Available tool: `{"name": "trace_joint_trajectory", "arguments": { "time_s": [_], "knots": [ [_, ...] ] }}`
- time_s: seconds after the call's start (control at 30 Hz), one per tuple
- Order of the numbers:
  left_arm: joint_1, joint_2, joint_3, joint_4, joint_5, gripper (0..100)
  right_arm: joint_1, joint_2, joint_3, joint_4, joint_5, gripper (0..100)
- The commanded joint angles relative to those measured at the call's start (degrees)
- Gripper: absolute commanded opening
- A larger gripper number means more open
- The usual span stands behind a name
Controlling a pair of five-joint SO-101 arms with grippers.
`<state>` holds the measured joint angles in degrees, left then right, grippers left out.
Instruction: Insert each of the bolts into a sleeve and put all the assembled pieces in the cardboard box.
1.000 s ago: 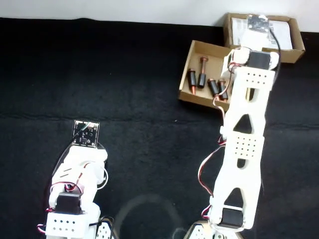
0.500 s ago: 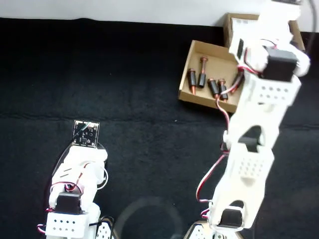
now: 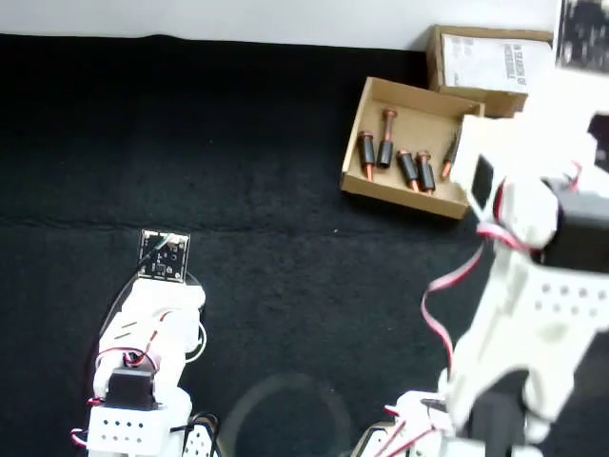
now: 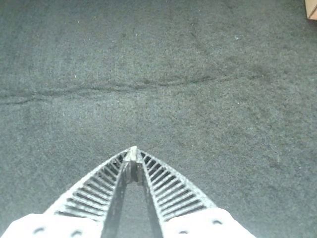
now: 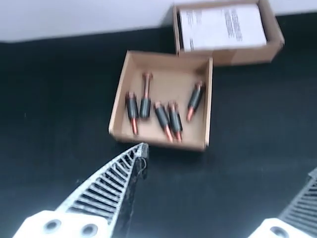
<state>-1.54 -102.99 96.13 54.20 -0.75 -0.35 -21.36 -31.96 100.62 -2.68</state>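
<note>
Checking in from the remote desk. The right claw (image 5: 229, 159) is spread wide with nothing between its ribbed white plastic fingers (image 5: 119, 183); my guess is that's because there's nothing left to carry. The shallow square brown cardboard box (image 5: 168, 72) sits ahead of and below that claw; five short bolt-and-sleeve pieces (image 5: 161, 119) lie flat inside it, dark matte sleeves around shiny coppery shanks, with heads poking out one end. Four of them bunch together; one lies apart, nearer a side wall; so the job looks about done to me. Beyond that box from the claw, just beside its back edge, is another cardboard box holding a white printed sheet (image 5: 233, 55). The left claw (image 4: 132, 151) is pressed together on nothing, tips meeting low over the fuzzy black felt cloth (image 4: 148, 74), well away from both boxes; reads as idle.
</note>
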Motion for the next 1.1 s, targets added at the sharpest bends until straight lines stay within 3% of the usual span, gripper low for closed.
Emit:
{"name": "trace_joint_trajectory", "arguments": {
  "time_s": [0.0,0.27,0.43,0.67,0.87,1.07],
  "knots": [
    [-0.7,-0.5,1.0,-0.9,-0.3,1,-0.1,-10.7,11.2,0.4,0.4,43.2],
    [-0.7,-0.5,1.0,-0.6,-0.1,1,-0.1,-31.7,46.4,0.3,0.4,43.2],
    [-2.3,-0.6,1.0,6.4,-0.3,1,-0.2,-40.9,76.9,-2.6,0.4,43.2],
    [-7.8,-0.6,1.0,10.5,-0.4,1,3.6,-46.4,89.8,-14.1,0.6,43.2],
    [-7.8,-0.7,1.0,20.5,-0.4,1,3.4,-46.8,98.4,-20.5,0.7,43.2],
    [-7.9,-0.7,1.0,21.6,-0.3,1,3.3,-46.8,105.5,-26.2,0.8,43.2]
  ]
}}
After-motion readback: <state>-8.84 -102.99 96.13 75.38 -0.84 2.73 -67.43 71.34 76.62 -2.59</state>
